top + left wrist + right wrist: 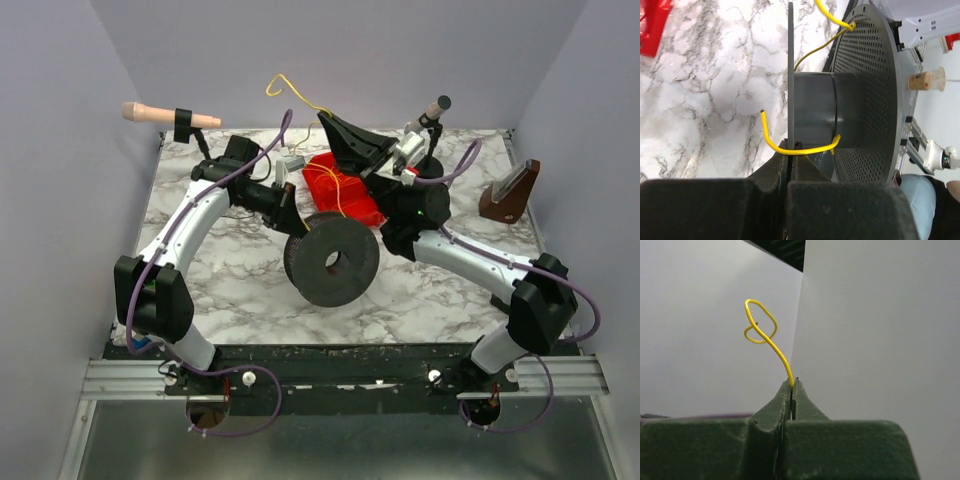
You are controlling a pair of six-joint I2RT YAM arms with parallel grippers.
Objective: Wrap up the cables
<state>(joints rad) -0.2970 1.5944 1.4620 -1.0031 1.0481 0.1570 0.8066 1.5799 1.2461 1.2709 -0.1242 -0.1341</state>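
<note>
1. Left fingers (795,160) are pressed shut on the thin edge of one flange of the spool (840,115). That flange rises straight up from between their tips.
2. Right fingers (793,390) are closed tight on one yellow cable (776,349). It climbs from their tips and curls into a small loop in the air, in front of the grey wall.
3. One dark grey spool is in view, near the middle of the table (230,270) between the two arms. It has two flanges, one plain and one perforated, joined by a round hub.
4. At the spool, the cable lies against the hub, crosses the gripped flange right at the left fingertips, and ends in one free tip over the marble.
5. A second yellow stretch reaches the top rim of the perforated flange. I cannot tell whether it is the same wire.
6. One red object (322,178) lies just behind the spool, with the yellow line crossing it.
7. One brown stand (510,192) sits at the right edge, well apart.
</note>
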